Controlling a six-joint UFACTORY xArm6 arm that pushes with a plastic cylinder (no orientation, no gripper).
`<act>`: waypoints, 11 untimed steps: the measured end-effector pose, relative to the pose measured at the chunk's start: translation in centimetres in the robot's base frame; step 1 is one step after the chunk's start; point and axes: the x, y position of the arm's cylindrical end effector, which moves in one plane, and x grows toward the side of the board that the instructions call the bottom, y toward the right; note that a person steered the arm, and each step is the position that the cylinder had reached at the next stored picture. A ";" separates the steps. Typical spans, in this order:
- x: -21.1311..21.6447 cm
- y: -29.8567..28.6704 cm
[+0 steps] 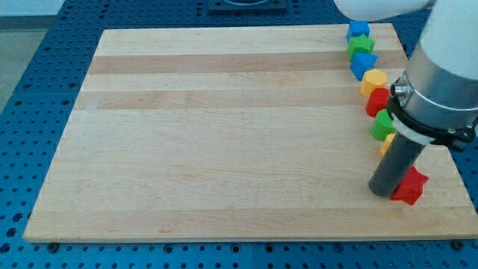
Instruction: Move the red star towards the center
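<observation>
1. Here, my tip (385, 192) stands on the counter (224, 134) near its lower right corner, touching or just beside the left side of the red star (410, 187); the exact contact is hidden by the rod.
2. There is no hand on this arm, only the rod, so nothing opens, closes or grips.
3. Placement: the tip stands on the star's centre-facing side, which appears poorly suited to pushing it leftward; a push toward the centre would probably call for the tip on the star's right.
4. The other blocks form a line down the right edge, well apart from the centre.
5. Count, top to bottom: blue block (358, 31), green block (360, 46), second blue block (364, 64), yellow block (373, 81), red block (378, 101), second green block (384, 125), and a yellow sliver (385, 144) partly hidden by the arm. Red star: one.
</observation>
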 end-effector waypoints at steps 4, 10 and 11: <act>4.9 -1.5; -0.1 -0.6; -2.0 0.5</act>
